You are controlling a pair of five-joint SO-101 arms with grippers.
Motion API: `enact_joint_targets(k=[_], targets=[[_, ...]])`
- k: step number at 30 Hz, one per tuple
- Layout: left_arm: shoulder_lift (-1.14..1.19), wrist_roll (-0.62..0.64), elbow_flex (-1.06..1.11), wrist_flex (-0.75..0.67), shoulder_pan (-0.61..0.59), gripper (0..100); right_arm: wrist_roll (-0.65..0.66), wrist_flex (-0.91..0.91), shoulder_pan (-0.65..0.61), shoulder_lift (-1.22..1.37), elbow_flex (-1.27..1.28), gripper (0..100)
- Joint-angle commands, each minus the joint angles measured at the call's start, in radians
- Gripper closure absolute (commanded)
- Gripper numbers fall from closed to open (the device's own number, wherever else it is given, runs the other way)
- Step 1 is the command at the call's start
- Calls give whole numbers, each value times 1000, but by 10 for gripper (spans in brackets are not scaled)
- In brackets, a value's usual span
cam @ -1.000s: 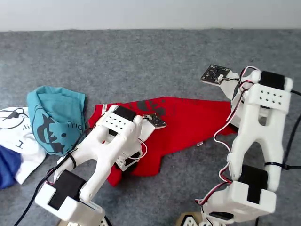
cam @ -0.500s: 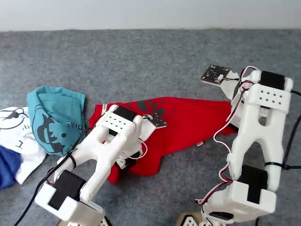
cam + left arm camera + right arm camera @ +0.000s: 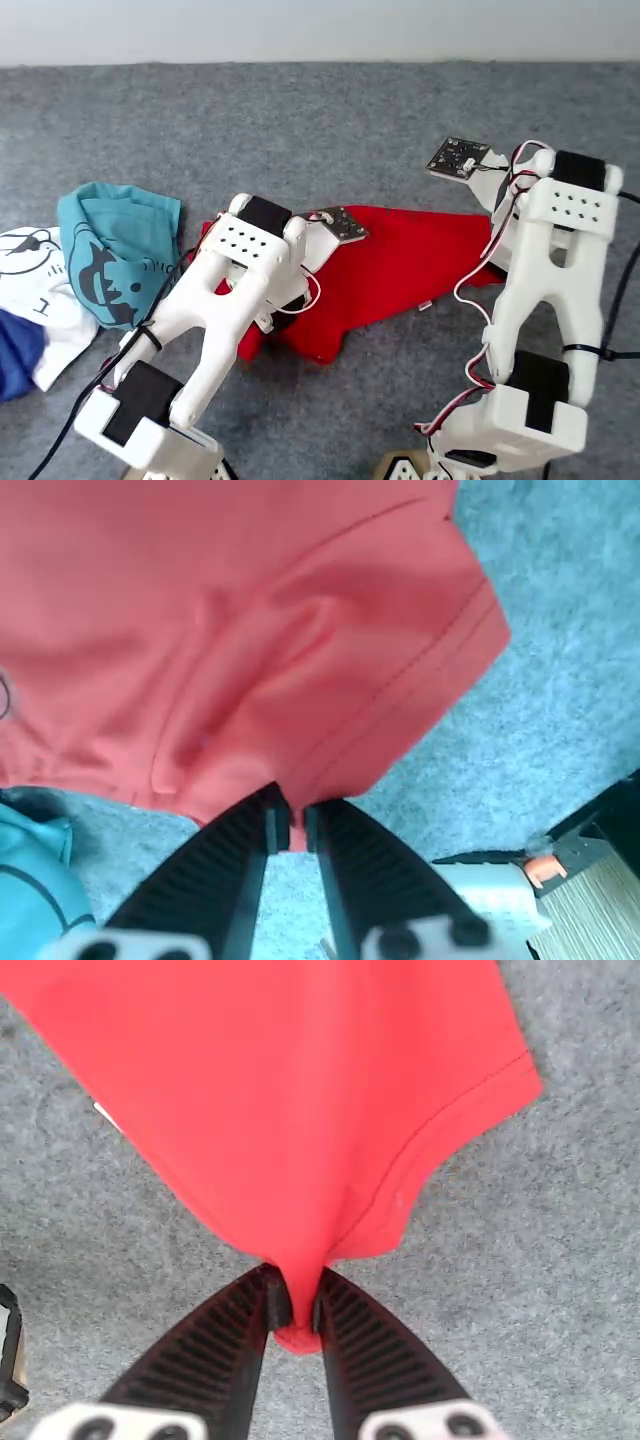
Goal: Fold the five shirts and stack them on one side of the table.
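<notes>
The red shirt lies unfolded across the middle of the table, spanning the space between the two arms. Its cloth is creased and bunched toward the left arm and drawn flatter toward the right arm. One end of the shirt sits under the left arm's wrist, and the opposite end reaches the right arm's forward link. In the left wrist view, the left gripper has its two black fingers pressed nearly together on a hemmed edge of the red shirt, with a small tab of red cloth visible between the tips. The cloth rises from that pinch in soft folds, and a stitched hem runs diagonally across it. In the right wrist view, the right gripper is likewise clamped on the red shirt, with a pinched fold of cloth protruding between the fingers. From that grip the shirt fans out over the grey surface, and a stitched sleeve edge lies to one side. Toward the left side of the table, a teal shirt with a dark print lies crumpled, just beside the red shirt. The teal shirt overlaps a white shirt with a dark line drawing. A blue shirt touches the white shirt at the table's left edge. The table surface is a grey, carpet-like fabric, bounded at the far side by a pale wall.
</notes>
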Motion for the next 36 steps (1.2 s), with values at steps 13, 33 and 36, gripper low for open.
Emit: enact_joint_targets(k=[13,33,36], targets=[[-6,41,-44,-11,-87,927,12,-16,-4,-51,-6,991],[-6,44,-87,25,-95,848,12,-4,-2,-51,-6,991],[-6,40,1,26,-46,848,12,24,2,-51,-6,991]])
